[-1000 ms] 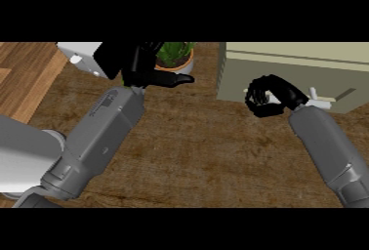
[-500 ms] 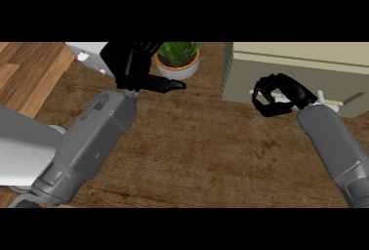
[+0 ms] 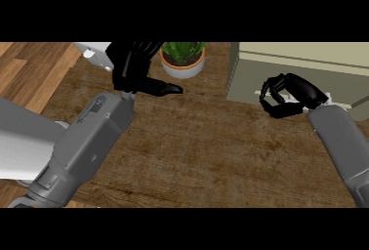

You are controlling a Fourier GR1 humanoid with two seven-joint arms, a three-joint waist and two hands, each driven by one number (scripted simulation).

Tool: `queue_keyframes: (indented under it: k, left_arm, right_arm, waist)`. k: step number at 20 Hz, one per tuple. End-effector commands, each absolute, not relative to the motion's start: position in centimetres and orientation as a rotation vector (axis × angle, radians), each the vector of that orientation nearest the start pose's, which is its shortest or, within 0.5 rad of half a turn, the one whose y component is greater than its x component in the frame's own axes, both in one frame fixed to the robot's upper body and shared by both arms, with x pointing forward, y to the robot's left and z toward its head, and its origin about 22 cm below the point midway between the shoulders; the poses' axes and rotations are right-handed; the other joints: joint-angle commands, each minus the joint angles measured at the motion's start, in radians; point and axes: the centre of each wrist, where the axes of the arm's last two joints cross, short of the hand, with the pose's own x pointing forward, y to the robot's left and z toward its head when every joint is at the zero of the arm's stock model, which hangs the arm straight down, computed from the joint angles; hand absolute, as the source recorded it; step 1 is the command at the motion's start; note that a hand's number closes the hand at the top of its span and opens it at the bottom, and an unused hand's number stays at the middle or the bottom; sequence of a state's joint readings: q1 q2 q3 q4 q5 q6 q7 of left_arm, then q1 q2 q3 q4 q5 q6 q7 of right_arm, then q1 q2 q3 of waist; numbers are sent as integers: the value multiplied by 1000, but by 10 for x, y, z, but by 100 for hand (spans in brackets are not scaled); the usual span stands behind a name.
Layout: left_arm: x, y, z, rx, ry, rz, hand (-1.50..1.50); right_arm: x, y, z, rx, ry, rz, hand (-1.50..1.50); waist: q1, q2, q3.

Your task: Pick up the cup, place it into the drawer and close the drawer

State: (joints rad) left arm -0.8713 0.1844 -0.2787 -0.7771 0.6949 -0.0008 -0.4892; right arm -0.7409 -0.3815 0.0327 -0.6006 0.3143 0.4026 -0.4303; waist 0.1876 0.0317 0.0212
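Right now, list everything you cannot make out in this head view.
Head view only:
- White object at the top: mostly behind the left hand and cut off by the top edge. Cup or not is unclear.
- Right hand: whether it holds anything is hidden by the hand itself.
- Drawer unit: cut off by the top and right edges. Open or shut is unclear.

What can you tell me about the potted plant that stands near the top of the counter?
The potted plant stands upright on the brown, wood-looking counter near the view's upper edge. Narrow green leaves, cut off by that edge, rise from a round pot that looks white with an orange-tan rim. It sits between the left hand and the pale cabinet. The hand's thumb points toward the space below the pot; nothing clearly touches the plant.
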Motion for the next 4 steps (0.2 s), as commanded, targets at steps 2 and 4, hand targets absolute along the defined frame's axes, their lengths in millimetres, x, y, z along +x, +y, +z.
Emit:
queue_keyframes:
  k: [2,4]
  left_arm:
    - [413,165,70,-475,-1895,2,-150]
    - [409,160,64,-490,-1893,4,-150]
  right_arm:
    - [432,-326,120,-296,-1625,792,150]
    - [430,-332,125,-291,-1628,797,150]
  waist:
    - [53,19,-18]
    - [50,18,-18]
